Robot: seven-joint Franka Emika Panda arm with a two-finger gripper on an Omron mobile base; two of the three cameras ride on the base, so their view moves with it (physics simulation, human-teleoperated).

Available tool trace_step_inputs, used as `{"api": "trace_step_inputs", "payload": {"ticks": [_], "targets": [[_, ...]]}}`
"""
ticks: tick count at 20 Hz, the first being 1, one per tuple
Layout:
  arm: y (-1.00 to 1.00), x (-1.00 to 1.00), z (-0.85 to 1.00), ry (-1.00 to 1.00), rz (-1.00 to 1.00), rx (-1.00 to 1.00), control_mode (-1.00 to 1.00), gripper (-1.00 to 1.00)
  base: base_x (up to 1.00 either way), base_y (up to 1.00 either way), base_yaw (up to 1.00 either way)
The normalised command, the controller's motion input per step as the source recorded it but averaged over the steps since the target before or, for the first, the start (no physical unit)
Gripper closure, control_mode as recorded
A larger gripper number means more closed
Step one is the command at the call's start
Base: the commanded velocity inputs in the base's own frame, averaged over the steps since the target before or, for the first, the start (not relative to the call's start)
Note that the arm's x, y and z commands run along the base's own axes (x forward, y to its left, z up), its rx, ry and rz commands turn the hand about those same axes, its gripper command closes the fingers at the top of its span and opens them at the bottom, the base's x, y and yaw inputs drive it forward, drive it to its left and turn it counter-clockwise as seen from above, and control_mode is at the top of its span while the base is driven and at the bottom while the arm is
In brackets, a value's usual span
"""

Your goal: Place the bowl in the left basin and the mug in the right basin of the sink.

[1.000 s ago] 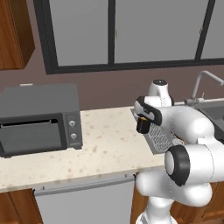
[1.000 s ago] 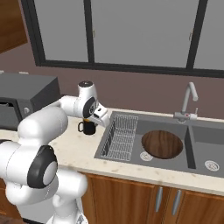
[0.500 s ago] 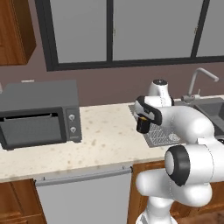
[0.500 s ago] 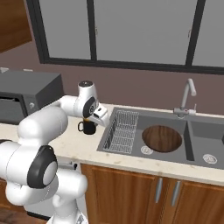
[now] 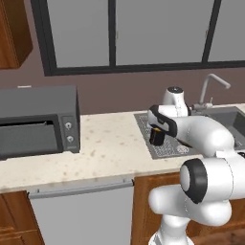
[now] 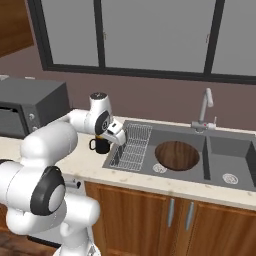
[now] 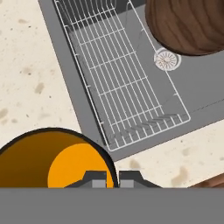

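Base drove right; fingers (image 7: 106,178) pinch mug (image 7: 57,159) rim.

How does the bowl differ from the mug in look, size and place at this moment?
The bowl is wide, shallow and brown wood grain; the mug is small, tall-sided and black with an orange inside. The bowl lies in the left basin, while the mug is held by the gripper beside the sink. Both are round and upright.

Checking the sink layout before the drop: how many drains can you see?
2. One drain in the left basin beside the bowl; another drain in the right basin.
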Motion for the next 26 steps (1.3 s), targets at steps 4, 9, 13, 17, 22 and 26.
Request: {"api": "trace_step_inputs", "payload": {"ticks": [4, 9, 13, 17, 22, 26], "targets": [[0.00, 0.00, 0.00, 0.00, 0.00, 0.00, 1.00, 1.00, 0.00, -0.46, 0.10], [0.00, 0.00, 0.00, 0.00, 0.00, 0.00, 1.00, 1.00, -0.09, -0.54, 0.09], [0.00, 0.00, 0.00, 0.00, 0.00, 0.00, 1.00, 1.00, -0.01, -0.66, 0.05], [0.00, 0.00, 0.00, 0.00, 0.00, 0.00, 1.00, 1.00, 0.02, -0.71, 0.05], [0.00, 0.00, 0.00, 0.00, 0.00, 0.00, 1.00, 1.00, 0.09, -0.61, 0.07], [0.00, 0.00, 0.00, 0.00, 0.00, 0.00, 1.00, 1.00, 0.02, -0.42, 0.08]]}}
